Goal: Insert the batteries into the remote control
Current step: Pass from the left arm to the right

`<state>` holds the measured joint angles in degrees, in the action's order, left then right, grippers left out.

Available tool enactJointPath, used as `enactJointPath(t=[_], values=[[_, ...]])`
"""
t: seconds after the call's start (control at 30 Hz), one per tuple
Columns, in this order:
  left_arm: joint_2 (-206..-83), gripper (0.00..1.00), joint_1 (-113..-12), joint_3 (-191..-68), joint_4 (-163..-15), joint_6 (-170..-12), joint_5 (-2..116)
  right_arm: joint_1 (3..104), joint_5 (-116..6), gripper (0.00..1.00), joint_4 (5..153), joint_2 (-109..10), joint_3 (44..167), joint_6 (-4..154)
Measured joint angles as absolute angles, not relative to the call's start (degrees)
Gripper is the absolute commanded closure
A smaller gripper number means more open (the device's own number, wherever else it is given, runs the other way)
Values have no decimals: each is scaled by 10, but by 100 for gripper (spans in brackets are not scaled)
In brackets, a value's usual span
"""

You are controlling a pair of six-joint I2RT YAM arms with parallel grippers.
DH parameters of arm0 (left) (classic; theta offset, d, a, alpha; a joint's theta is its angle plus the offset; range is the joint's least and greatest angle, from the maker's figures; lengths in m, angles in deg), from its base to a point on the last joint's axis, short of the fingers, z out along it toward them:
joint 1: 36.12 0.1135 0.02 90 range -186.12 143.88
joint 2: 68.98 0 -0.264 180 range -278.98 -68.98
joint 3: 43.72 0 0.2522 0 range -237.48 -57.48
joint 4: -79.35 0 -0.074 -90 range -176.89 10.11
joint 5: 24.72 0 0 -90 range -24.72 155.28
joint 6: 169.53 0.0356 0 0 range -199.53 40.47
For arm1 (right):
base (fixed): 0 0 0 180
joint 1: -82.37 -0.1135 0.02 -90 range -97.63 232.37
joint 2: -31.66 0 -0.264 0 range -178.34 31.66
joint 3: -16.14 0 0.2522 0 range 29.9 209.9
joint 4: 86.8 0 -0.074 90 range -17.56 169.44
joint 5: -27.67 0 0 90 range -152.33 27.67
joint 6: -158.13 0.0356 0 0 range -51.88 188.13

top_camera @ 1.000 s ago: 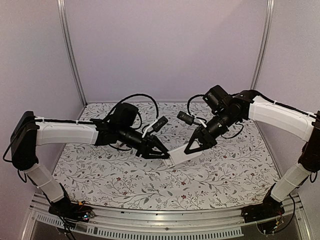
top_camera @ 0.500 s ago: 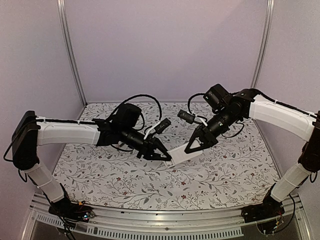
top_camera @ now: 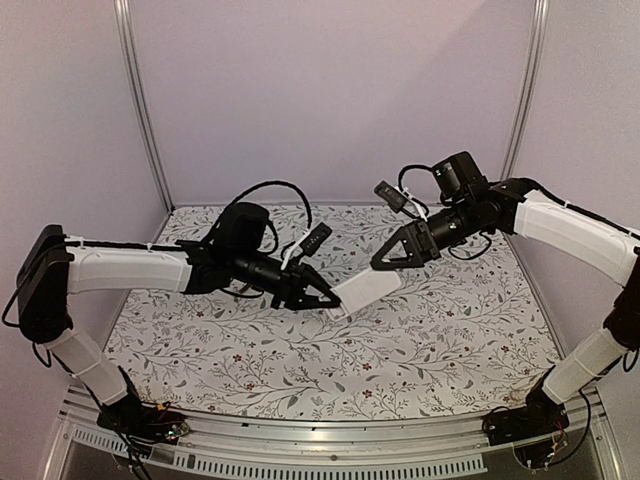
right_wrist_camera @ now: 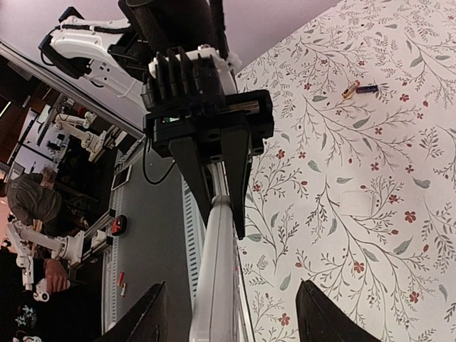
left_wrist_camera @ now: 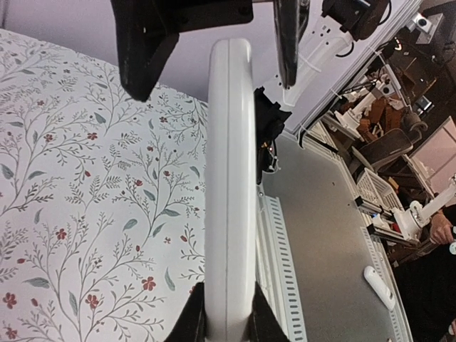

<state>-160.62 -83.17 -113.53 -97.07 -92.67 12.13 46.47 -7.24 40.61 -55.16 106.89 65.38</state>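
The remote control (top_camera: 366, 289) is a slim white bar held above the floral table, seen edge-on in both wrist views (left_wrist_camera: 229, 178) (right_wrist_camera: 214, 278). My left gripper (top_camera: 328, 301) (left_wrist_camera: 226, 324) is shut on its near end, a fingertip pressed on each flat side. My right gripper (top_camera: 381, 263) (right_wrist_camera: 231, 324) is open and hangs just above the other end, its fingers wide of the remote and touching nothing. The batteries (right_wrist_camera: 360, 88) lie end to end on the cloth, dark with a golden tip, far from both grippers.
A small pale rectangular piece (right_wrist_camera: 354, 205) lies flat on the floral cloth (top_camera: 300, 360) between the batteries and the remote. The metal rail (top_camera: 330, 440) runs along the table's near edge. Purple walls close in the back and sides.
My right gripper has opened, let go of the remote and risen up and back. My left gripper has closed on the remote's near end and now holds it alone, slightly higher.
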Motion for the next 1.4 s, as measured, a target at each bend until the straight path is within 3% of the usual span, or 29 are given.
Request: enactJointPath(t=[0.4,0.77,1.0,1.2,1.33,1.4], values=[[-1604,100,-831,-1187,-838,-836,135,432,-34,45,398,-562,1054,662],[-1604,100,-832,-1193,-802,-812,132,400,-55,62,333,-598,1060,610],[-1604,100,-835,-1199,-784,-805,130,400,-51,64,329,-615,1073,605],[-1604,100,-837,-1204,-775,-795,131,399,-44,77,326,-619,1075,601],[-1604,91,-837,-1206,-766,-806,131,399,-51,90,327,-619,1075,591],[-1604,78,-837,-1206,-758,-817,131,399,-54,96,329,-620,1075,580]])
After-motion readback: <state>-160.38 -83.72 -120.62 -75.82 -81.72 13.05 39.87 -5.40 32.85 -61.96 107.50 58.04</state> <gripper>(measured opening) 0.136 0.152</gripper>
